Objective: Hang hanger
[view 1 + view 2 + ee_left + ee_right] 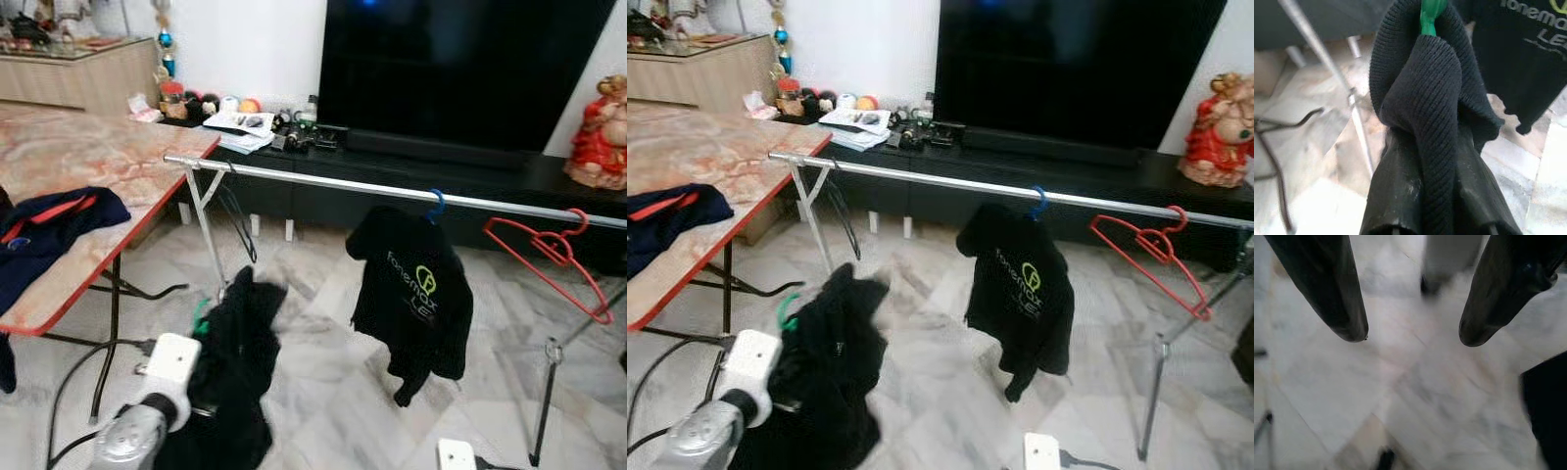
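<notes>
Two grippers are in play, and nearest the camera the left gripper (1442, 215) is pinching the bunched collar of a black garment (235, 377) that rides on a green hanger (1429, 14); its dark fingers press in on the ribbed knit just below the hanger's neck. The load hangs low and close in, below the rail and short of it, toward its table end. It should handle as a light, floppy bundle: the cloth is soft and will swing and sag, while the plastic hanger inside is stiff, so the surest hold looks to be where the grip is now, at the neck under the hook, leaving the hook free to catch the bar. The knit could slip through the fingers if squeezed loosely. The garment is plain black, crumpled, with only a sliver of green hook showing at its top. The right gripper (1413, 340) points at the marble floor (313, 323) with its fingers spread and nothing between them. Farther off runs the silver rail (392, 188), bearing a black printed shirt (416, 289) on a blue hanger (435, 206) and a bare red hanger (549, 257). A marble-topped table (88, 157) stands to the left, and beyond the rail sits a dark television (460, 69).
</notes>
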Controlling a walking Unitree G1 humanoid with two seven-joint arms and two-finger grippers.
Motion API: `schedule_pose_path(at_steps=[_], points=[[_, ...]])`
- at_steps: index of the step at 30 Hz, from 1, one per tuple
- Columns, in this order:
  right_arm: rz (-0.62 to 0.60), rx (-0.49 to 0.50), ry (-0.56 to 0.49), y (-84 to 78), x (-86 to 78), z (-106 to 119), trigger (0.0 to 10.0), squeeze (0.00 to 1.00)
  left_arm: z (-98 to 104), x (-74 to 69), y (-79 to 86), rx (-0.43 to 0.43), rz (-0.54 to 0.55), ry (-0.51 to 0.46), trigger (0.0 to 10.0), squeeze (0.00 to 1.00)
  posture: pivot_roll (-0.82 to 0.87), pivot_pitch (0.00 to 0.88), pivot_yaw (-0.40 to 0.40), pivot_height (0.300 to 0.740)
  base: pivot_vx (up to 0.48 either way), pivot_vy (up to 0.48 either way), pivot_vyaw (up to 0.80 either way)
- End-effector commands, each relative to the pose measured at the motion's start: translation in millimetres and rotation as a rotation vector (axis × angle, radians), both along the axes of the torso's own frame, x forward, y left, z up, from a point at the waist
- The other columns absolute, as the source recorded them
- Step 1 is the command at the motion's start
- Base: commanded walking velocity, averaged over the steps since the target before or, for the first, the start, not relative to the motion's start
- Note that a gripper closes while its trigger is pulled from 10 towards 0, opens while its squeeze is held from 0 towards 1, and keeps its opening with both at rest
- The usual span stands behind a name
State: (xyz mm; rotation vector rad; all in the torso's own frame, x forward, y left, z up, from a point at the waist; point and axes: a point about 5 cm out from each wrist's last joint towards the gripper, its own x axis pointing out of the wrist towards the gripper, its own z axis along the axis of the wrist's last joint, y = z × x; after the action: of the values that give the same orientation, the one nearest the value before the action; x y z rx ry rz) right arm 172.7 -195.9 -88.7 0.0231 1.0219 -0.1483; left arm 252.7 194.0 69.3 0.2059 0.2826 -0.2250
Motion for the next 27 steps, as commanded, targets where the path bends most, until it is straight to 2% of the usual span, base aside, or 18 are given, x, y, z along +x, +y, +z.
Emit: schedule_pose_path(at_steps=[1,5,11,16,21,23,27], points=[[-0.030,-0.007,0.014,-7.4,-3.0,-0.4,10.0,0.00,13.0,6.6,-11.9,-0.012,-0.059,-0.059,10.0,0.00,0.12,0.007,-0.059,0.740,0.480,0.000,-0.80],[-0.020,-0.008,0.013,-6.9,-1.9,0.0,10.0,0.00,12.6,6.8,-13.5,-0.003,-0.082,-0.051,10.0,0.00,0.12,0.008,-0.059,0.740,0.480,0.000,-0.70],[-0.014,-0.006,0.016,-6.3,-1.3,0.1,10.0,0.00,14.7,10.3,-12.4,0.006,-0.073,-0.057,10.0,0.00,0.12,0.011,-0.059,0.740,0.480,0.000,0.00],[-0.010,0.004,0.017,-5.5,-0.8,0.2,10.0,0.00,18.4,15.6,-13.9,-0.049,-0.047,-0.060,10.0,0.00,0.13,0.015,-0.060,0.740,0.480,0.000,0.00],[-0.009,0.009,0.013,-5.0,-0.3,0.4,10.0,0.00,20.7,18.9,-13.5,-0.034,-0.063,-0.064,10.0,0.00,0.13,0.019,-0.061,0.740,0.480,0.000,0.00],[-0.003,0.010,0.015,-4.8,-0.1,0.4,10.0,0.00,20.9,20.0,-13.3,-0.016,-0.081,-0.057,10.0,0.00,0.13,0.019,-0.061,0.740,0.416,0.000,0.00],[-0.001,0.013,0.015,-4.7,0.0,0.4,10.0,0.00,19.8,21.5,-17.7,0.030,-0.187,-0.013,10.0,0.00,0.13,0.026,-0.062,0.740,0.127,0.000,0.00]])
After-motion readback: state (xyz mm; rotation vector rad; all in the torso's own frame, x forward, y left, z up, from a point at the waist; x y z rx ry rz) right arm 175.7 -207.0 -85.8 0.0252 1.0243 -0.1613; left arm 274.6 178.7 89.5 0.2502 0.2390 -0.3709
